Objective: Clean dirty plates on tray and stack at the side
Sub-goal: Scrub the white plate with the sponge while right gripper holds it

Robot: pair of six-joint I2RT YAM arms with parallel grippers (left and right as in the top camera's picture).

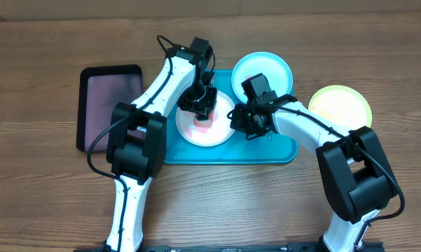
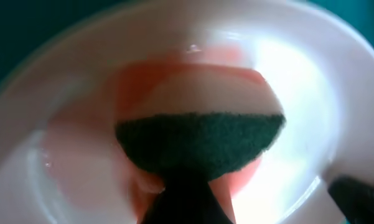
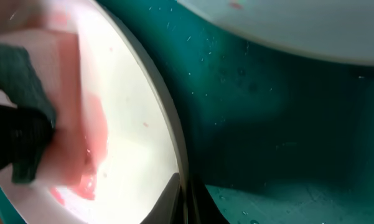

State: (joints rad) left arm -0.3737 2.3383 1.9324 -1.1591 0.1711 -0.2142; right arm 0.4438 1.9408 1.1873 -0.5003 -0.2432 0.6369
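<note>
White plate point(image 1: 196, 136) with red sauce sits on the blue tray point(image 1: 280, 150). The left gripper point(image 1: 203, 108) is pinching a sponge point(image 2: 199, 140), and the sponge rests on the sauce. The right gripper point(image 1: 239, 120) is pinching the plate's rim. The light blue plate point(image 1: 273, 66) lies partly over the tray's far edge. The yellow-green plate point(image 1: 340, 105) lies on the table point(image 1: 42, 196), right of the tray.

Sponge point(image 2: 199, 140), black tray point(image 1: 111, 105), wooden table point(image 1: 42, 203)
</note>
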